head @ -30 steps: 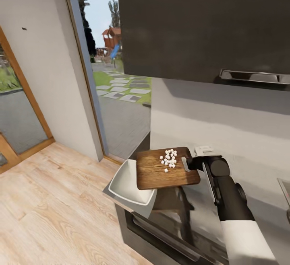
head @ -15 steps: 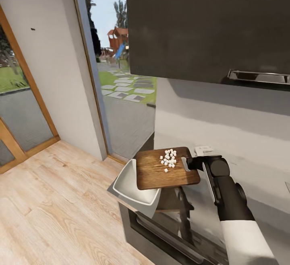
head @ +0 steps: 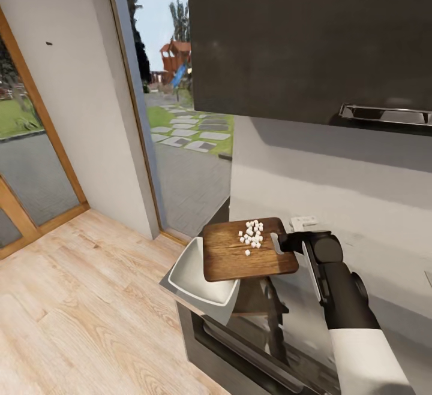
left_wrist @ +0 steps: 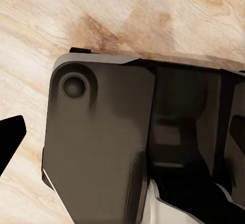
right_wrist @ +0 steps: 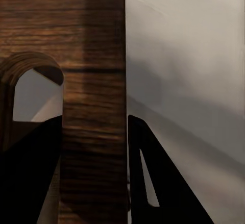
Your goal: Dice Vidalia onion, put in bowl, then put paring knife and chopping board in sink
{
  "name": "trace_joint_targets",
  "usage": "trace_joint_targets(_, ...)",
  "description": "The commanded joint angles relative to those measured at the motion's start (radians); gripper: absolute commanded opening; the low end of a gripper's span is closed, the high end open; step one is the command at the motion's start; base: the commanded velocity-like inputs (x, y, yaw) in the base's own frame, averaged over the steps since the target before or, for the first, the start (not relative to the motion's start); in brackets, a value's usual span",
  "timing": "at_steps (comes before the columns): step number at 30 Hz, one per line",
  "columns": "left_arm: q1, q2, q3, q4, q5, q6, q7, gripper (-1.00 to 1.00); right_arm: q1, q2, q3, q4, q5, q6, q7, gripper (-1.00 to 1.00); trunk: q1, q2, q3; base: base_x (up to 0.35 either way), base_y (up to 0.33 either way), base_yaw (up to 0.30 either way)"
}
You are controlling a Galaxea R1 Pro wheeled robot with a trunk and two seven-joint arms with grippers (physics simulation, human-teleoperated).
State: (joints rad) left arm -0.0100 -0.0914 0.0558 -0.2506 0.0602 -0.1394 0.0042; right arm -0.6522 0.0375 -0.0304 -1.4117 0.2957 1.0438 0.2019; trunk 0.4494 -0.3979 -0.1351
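Nothing has shifted in the last half-second: my right tool [head: 287, 243] stays clamped on the handle end of the rectangular brown wooden chopping board [head: 240, 253], held level above the grey desk [head: 384, 275]. White onion dice [head: 252, 236] sit on it, its far edge over the shallow white square bowl [head: 195, 275]. My left tool's state I cannot tell.

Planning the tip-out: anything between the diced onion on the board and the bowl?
Nothing visible. The right gripper holds the chopping board by its handle end, its far edge over the white bowl; the diced onion sits near the gripper.
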Motion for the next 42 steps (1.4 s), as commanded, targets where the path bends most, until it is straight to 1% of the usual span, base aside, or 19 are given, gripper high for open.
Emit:
trace_joint_targets(1,-0.001,-0.001,0.004,0.001,0.006,-0.003,-0.001,1.0,-0.001,0.001,-0.002,-0.002,0.01,0.003,0.01,-1.0,0.001,-0.002,-0.002,0.0,0.0,0.0)
trace_joint_targets(11,-0.001,-0.001,0.004,0.001,0.006,-0.003,-0.001,1.0,-0.001,0.001,0.002,-0.003,0.01,0.003,0.01,-1.0,0.001,-0.002,-0.002,0.0,0.0,0.0)
trace_joint_targets(15,-0.001,-0.001,0.004,0.001,0.006,-0.003,-0.001,1.0,-0.001,0.001,0.033,-0.003,0.011,0.003,0.01,-1.0,0.001,-0.002,-0.002,0.0,0.0,0.0)
trace_joint_targets(17,-0.001,-0.001,0.004,0.001,0.006,-0.003,-0.001,1.0,-0.001,0.001,0.042,-0.003,0.011,0.003,0.01,-1.0,0.001,-0.002,-0.002,0.0,0.0,0.0)
trace_joint_targets(34,-0.001,-0.001,0.004,0.001,0.006,-0.003,-0.001,1.0,0.0,0.001,0.051,-0.003,0.011,0.003,0.01,-1.0,0.001,-0.002,-0.002,0.0,0.0,0.051)
trace_joint_targets(42,-0.001,-0.001,0.004,0.001,0.006,-0.002,-0.001,1.0,-0.001,0.001,0.073,-0.003,0.011,0.003,0.01,-1.0,0.001,-0.002,-0.002,0.0,0.0,0.07)
